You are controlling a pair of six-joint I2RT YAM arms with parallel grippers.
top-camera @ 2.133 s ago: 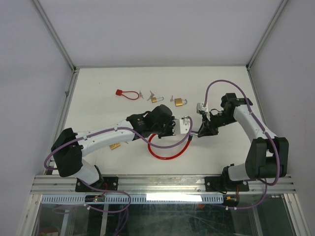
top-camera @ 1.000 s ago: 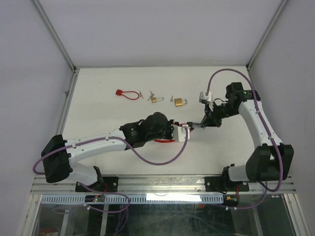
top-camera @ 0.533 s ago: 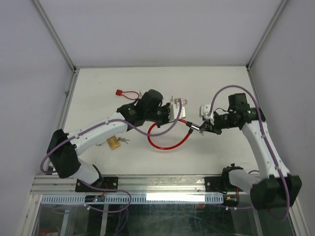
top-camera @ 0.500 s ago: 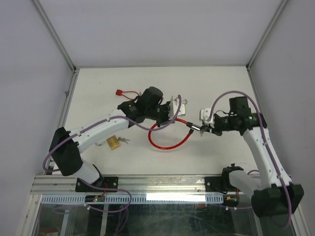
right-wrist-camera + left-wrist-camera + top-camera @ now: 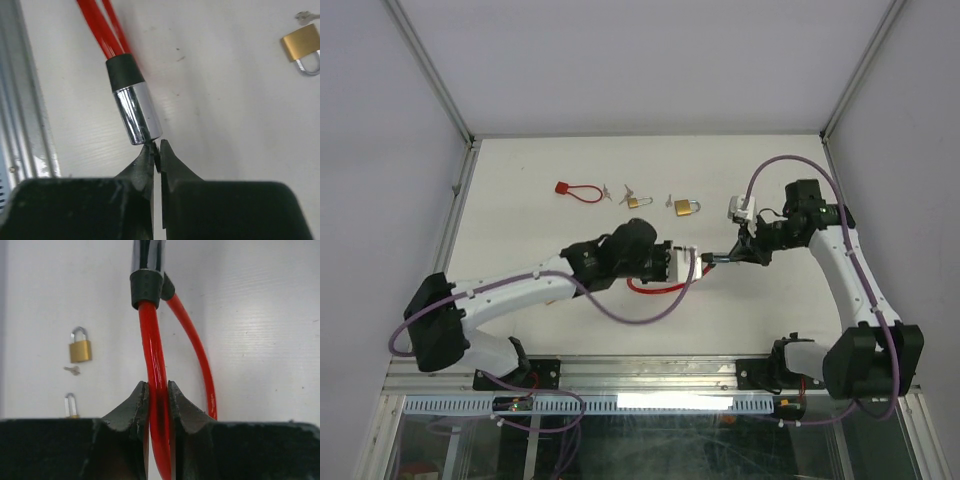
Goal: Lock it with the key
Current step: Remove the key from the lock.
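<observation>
my left gripper (image 5: 157, 390) clamped tight on the red cable lock (image 5: 151, 350) cord, lock sitting between my two arms, right gripper (image 5: 157, 149) pinched shut against its chrome barrel (image 5: 136, 115), key too hidden to make out, brass padlock (image 5: 686, 207) further back

Bright, even light, faint shadows; glare streaks the chrome lock barrel (image 5: 136, 114).

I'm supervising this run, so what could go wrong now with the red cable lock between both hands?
The right hand grips with only its very tips at the end of the chrome barrel, so it could slip under a twist. The left hand clamps the round red cable, not the barrel, so the barrel may swing or rotate.
</observation>
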